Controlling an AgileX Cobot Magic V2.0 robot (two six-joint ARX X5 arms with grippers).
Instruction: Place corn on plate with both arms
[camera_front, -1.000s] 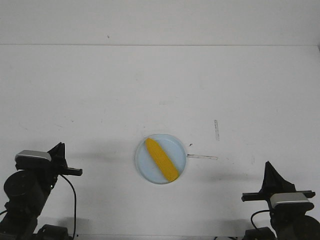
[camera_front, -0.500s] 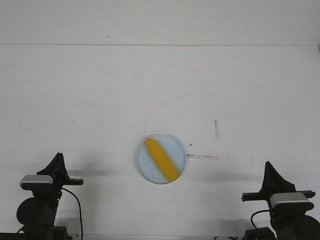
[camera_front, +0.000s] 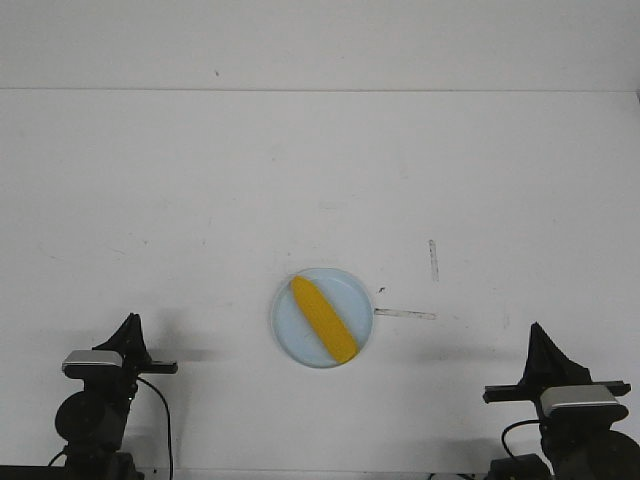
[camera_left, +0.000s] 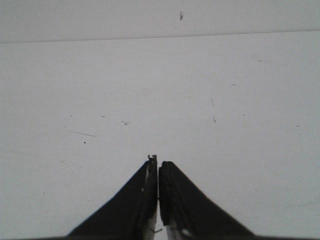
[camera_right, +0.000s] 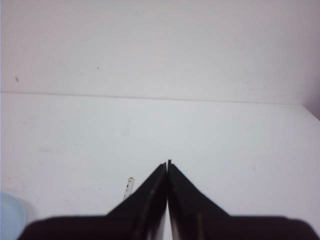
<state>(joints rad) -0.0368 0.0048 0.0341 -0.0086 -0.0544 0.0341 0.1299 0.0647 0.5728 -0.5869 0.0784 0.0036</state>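
Judging from how things lie, we take the placing as done: the corn (camera_front: 323, 319) lies diagonally on the plate (camera_front: 352, 288), inside its rim, near the table's (camera_front: 300, 170) front middle. Our left gripper (camera_left: 158, 167) and right gripper (camera_right: 167, 167) sit pulled in at the near corners, well apart from the plate, fingers pressed together on nothing, probably parked. The cob looks bright yellow-orange, tapering at one end, and spans most of the pale blue plate
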